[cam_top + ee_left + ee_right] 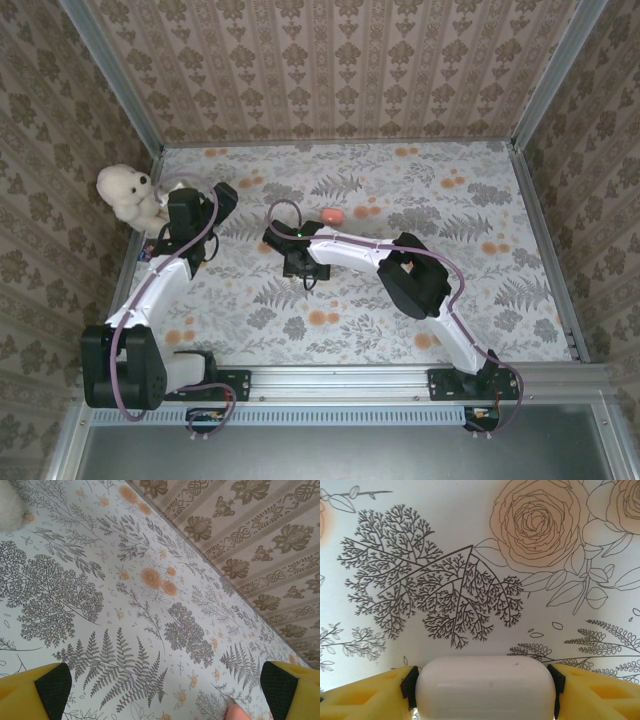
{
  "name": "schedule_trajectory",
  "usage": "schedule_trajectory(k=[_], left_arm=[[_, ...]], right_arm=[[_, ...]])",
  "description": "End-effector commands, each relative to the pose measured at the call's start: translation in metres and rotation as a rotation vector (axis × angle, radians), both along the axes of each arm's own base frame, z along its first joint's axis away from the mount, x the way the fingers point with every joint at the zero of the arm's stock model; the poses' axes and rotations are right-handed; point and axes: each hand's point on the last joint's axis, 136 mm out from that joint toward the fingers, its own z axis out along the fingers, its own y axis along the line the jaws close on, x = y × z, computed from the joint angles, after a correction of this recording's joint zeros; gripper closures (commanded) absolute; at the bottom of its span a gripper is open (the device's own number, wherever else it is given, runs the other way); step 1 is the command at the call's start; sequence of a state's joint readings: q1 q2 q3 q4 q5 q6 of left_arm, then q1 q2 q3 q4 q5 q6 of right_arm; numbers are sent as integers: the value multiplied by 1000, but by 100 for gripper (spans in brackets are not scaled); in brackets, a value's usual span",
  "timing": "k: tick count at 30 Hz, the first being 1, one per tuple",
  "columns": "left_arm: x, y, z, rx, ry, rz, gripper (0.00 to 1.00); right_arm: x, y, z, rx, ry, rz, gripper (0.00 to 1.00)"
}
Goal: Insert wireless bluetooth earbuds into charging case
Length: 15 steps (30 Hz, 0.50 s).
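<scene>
the table cover (420, 210) is printed white with grey ferns and orange roses. the walls (330, 70) are papered beige with brown damask stripes. a plush bear (125, 190) is coloured cream. a salmon-pink case (334, 215) and a white case (485, 695) are seen. yellow fingers (20, 702) and black pads (52, 687) are borne by the left gripper (165, 690) and the right gripper (484, 682). the arms (340, 250) are finished white and black.

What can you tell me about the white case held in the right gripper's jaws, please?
The white case is a rounded capsule of smooth, glossy plastic, with a faint seam running across it. It lies lengthwise between the jaws of the right gripper, a black pad pressed against each end. The floral tablecloth lies behind it.
</scene>
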<state>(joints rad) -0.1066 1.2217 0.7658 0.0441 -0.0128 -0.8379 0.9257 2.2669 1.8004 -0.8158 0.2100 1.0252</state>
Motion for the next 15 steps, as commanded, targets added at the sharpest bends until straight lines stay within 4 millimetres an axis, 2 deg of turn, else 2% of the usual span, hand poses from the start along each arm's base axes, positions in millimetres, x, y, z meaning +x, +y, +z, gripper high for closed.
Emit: schedule_trajectory(k=[1,7,10,15], left_arm=[[-1,1,4,-28,-10,20,0],[-1,-4,3,-12,8,-15,0],[-1,-10,4,5,6,-49,0],[0,-38,6,51,-6,-172,0]], right_arm=[[-7,-12,-12,-75,27,-11,31],[-8,-9,-11,-52,29,0,41],[-6,-11,2,-10,-3,-20,44],[5,-23,32,115,-65,-100,47]])
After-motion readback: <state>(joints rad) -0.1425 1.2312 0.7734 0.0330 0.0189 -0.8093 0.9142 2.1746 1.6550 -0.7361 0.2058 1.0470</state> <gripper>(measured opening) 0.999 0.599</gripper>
